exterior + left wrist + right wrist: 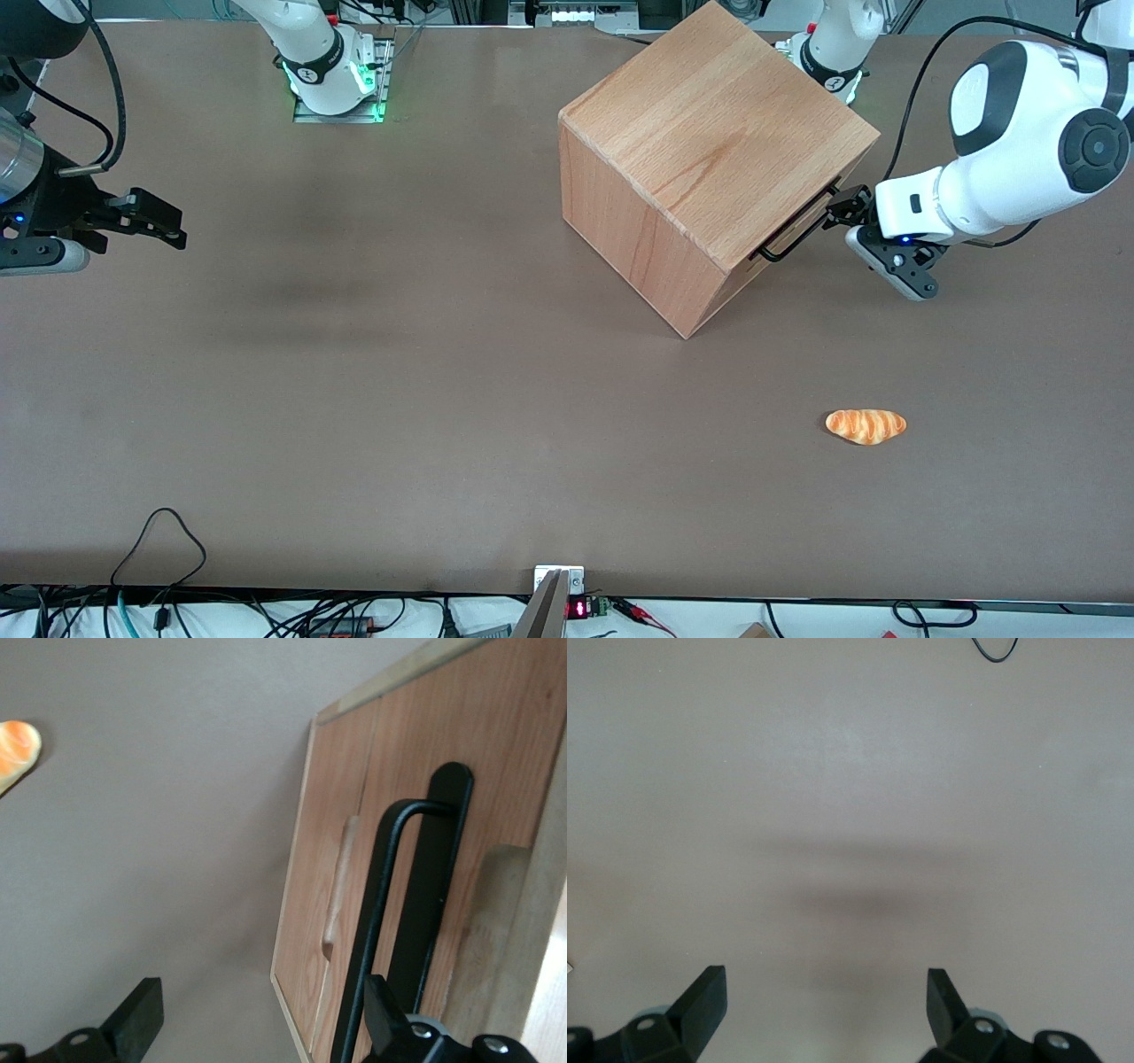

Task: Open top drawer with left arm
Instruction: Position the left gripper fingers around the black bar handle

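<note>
The top drawer (802,221) sits closed, flush in the front of the wooden cabinet (709,151), which stands turned at an angle toward the working arm's end of the table (354,399). Its thin black handle (797,232) stands out from the drawer front just under the cabinet's top edge. In the left wrist view the handle (390,930) shows as a bent bar with a gap between it and the wood, and a scooped notch is cut into the drawer front beside it.

The gripper (842,213) of the left arm (1019,151) is level with the handle, at the end of it farther from the front camera. Its fingers are spread wide: one finger (383,1014) lies right against the bar and the other (137,1019) hangs well apart over bare table, so nothing is clasped between them.

A bread roll (866,426) lies on the table nearer the front camera than the cabinet, well apart from it and from the gripper; its end shows in the wrist view (16,751). It is not between the gripper and the drawer.

In front of the drawer the brown table runs open out to the arm itself, with nothing lying on it. The cabinet's nearest corner points toward the front camera, with broad open table around it. A black cable (164,540) loops onto the table at the near edge, toward the parked arm's end.
</note>
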Controlling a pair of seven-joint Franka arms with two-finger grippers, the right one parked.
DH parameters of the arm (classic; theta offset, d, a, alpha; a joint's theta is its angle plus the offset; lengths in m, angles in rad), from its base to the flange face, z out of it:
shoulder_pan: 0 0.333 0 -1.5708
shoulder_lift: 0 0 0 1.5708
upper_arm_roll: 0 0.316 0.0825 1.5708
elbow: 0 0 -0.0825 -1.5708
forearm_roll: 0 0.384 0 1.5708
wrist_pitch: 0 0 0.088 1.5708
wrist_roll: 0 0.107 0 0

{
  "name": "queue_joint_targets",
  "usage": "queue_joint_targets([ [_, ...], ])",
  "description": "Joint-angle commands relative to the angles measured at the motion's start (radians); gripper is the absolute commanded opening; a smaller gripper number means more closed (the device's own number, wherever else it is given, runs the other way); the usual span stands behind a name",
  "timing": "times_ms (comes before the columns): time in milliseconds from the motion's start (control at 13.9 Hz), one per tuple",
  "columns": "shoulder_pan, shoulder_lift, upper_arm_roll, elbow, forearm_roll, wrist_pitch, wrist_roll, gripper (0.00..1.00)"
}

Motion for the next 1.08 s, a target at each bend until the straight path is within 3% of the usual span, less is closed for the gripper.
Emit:
queue_joint_targets([
  [0,0.003,-0.011,-0.012,-0.025,-0.026,0.014,0.071,1.0],
  [1008,0.003,-0.01,-0.045,-0.054,-0.029,0.018,0.114,1.0],
])
